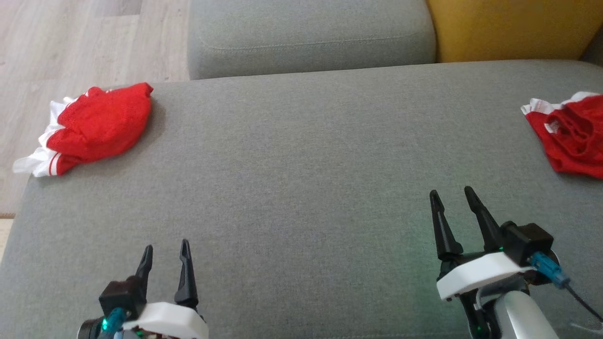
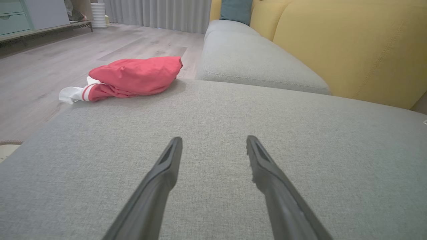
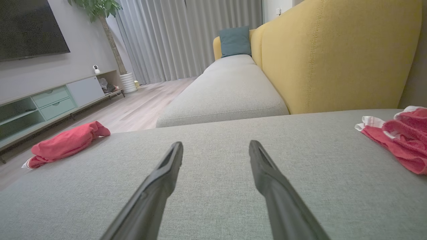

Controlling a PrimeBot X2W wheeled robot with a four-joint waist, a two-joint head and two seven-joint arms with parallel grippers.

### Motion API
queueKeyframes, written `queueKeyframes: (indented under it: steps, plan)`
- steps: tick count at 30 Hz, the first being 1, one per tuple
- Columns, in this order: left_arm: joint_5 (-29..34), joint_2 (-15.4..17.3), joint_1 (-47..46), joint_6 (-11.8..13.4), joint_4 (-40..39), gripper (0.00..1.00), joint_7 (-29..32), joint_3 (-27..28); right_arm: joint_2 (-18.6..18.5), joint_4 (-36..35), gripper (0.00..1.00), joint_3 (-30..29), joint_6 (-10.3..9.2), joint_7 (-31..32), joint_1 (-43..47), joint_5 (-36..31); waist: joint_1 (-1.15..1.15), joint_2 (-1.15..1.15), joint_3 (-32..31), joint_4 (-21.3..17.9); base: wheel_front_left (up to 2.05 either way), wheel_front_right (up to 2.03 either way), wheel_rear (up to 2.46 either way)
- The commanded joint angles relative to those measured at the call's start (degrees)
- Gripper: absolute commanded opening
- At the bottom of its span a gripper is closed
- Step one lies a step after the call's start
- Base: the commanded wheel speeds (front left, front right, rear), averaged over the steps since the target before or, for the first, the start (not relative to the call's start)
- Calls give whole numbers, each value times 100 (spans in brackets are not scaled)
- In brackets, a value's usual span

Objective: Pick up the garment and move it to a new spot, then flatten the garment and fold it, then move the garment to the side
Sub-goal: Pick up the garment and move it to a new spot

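At the far left corner of the grey sofa seat lies the left garment, a red bundle with white trim. It is fairly compact, and its white edge hangs just over the seat's left side. This one looks still to be dealt with, though that is a judgement.

The left claw hovers over the near left of the seat, fingers apart and empty, well apart from both garments. The right claw hovers at the near right, a little farther in, its fingers also apart and holding nothing.

At the right edge lies the right garment, red with white trim, loosely crumpled and partly cut off by the head view. The left garment is probably the task's piece, so the step in hand is the first pick-up, not yet begun. The next move calls for a turn toward the left garment, for the left claw to close on it and carry it toward the bare middle of the seat.
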Motion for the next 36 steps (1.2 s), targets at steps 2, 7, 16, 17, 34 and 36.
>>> queueKeyframes:
  steps: [2, 7, 16, 17, 34, 36]
  plan:
    - [-21, -24, -204, -4, -231, 100, -70, 149, 11, -180, 100, 138, 37, 2, -76, 16, 0, 0, 0, 89, 0, 0, 0]
    - [-27, -24, -238, -10, -309, 100, -70, 50, 11, -227, 100, 125, 37, 12, -28, -20, 0, 0, -12, 513, 0, 0, 0]
    - [49, -20, -193, -11, -521, 100, -70, -45, 11, -306, 100, 202, 37, 4, 108, 42, 0, 0, -100, 1918, 0, 0, 0]
    - [53, -9, -175, -7, -527, 100, -70, -28, 11, -305, 100, 214, 37, 1, 115, 55, 0, 0, -109, 2073, 0, 0, 0]
    - [7, 38, 15, 106, -736, 100, -70, 226, 12, -244, 100, 539, 37, 56, -81, 117, 0, 0, 49, 3109, 0, 0, 0]
    - [1, 32, 18, 113, -756, 100, -70, 235, 12, -240, 100, 549, 37, 58, -100, 108, 0, 0, 74, 3114, 0, 0, 0]
